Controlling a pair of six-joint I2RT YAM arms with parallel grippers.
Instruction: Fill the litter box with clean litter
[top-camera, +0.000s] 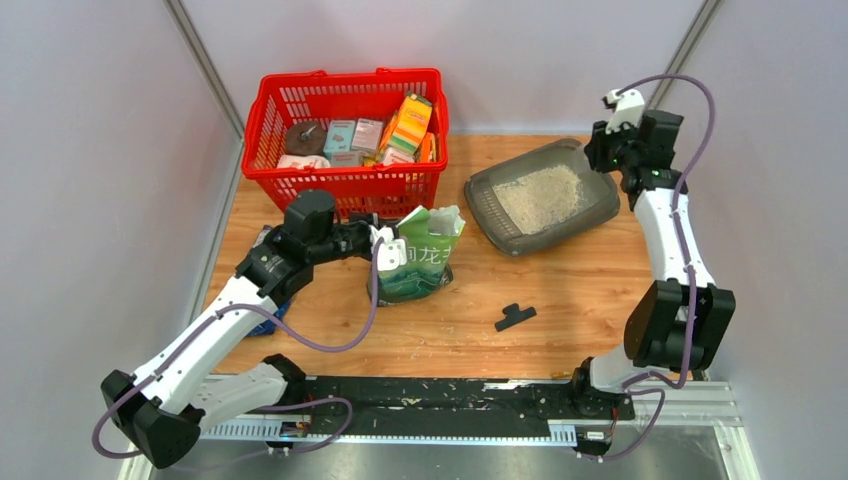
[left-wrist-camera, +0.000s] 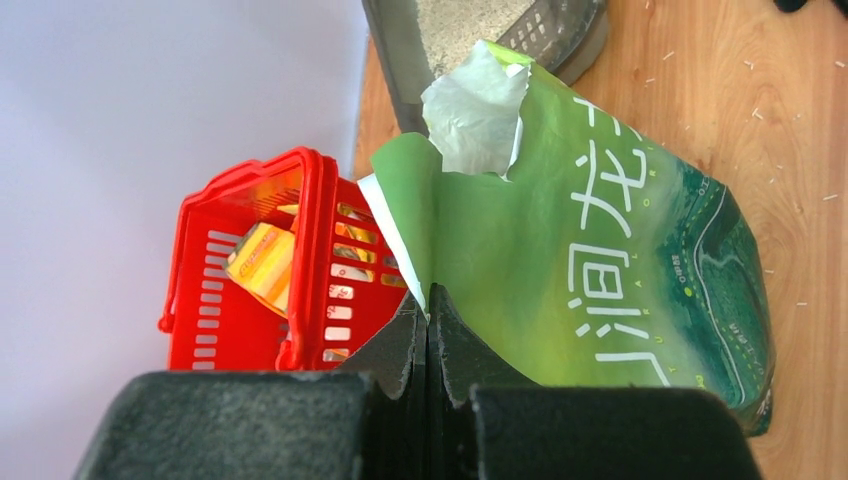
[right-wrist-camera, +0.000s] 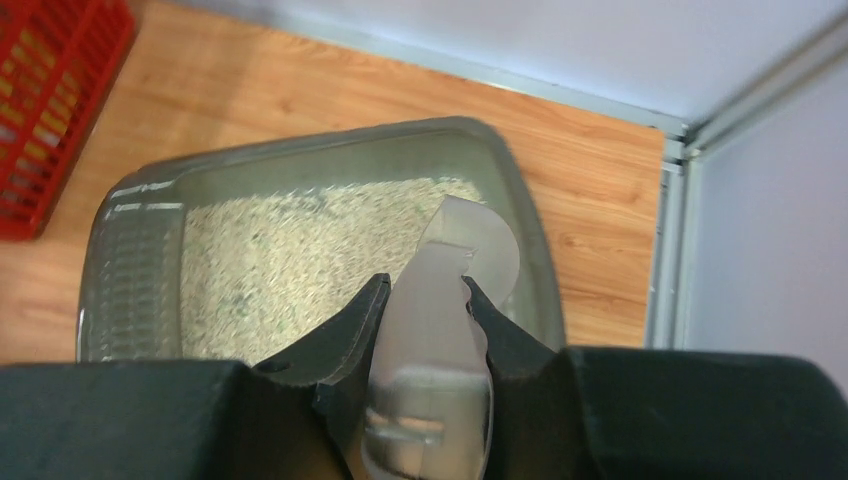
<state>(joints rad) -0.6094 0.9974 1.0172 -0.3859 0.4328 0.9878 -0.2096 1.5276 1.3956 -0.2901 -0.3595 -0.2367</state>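
The litter box (top-camera: 482, 205) is sitting at about two o'clock on the table (top-camera: 560, 300), turned at an angle. The clean litter (top-camera: 540, 195) is already covering most of its floor in a pale, uneven bed. The grains are lying thicker toward the middle and thinning out near the walls.

The right gripper (right-wrist-camera: 425, 288) is hovering over the tray's corner at one o'clock. Its fingers are clamping the handle of a translucent grey scoop (right-wrist-camera: 470, 235), whose blade is pointing down over the grains.

The left gripper (left-wrist-camera: 427, 310) is pinching, with fingers pressed together, the thin torn edge of the green pouch (top-camera: 422, 262). The pouch is standing upright near the table's centre, at eight o'clock from the tray and just in front of the red basket (top-camera: 345, 185). A few stray grains are lying on the wood around it, and a small black piece (top-camera: 514, 316) is resting at five o'clock from the pouch.

Filling is judged to be still under way, with scooping from the pouch into the tray now in hand. The next move probably calls for carrying the scoop back to the pouch for more litter. For that, the left arm would need to keep the pouch's mouth open for the scoop.
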